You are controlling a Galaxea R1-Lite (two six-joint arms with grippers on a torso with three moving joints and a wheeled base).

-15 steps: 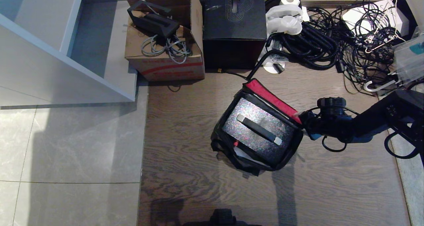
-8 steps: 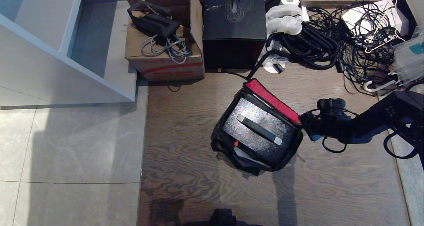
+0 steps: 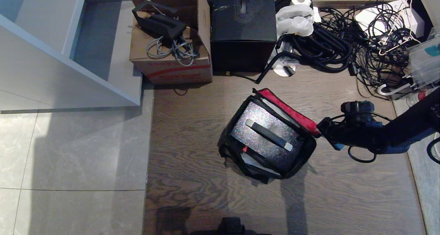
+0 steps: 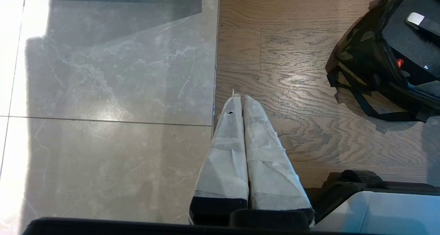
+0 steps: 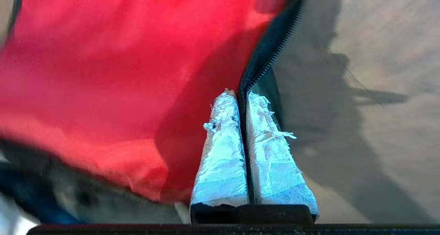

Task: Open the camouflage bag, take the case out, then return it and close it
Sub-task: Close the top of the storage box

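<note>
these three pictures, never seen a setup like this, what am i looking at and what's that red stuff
It is a two-armed robot filmed by three cameras at once. One camera sits on its head and looks down at the floor. The other two sit on its wrists, just behind the fingers.

On the wooden floor stands the camouflage bag, lid open. The case, black and glittery with a strap handle, sits inside it.

The right gripper reaches in from the right and is shut on the lid's edge. The red you see is the inside of the lid, seen close up from that wrist. The left gripper hangs shut and idle above the floor. Behind are a cardboard box, a black box and tangled cables.
</note>
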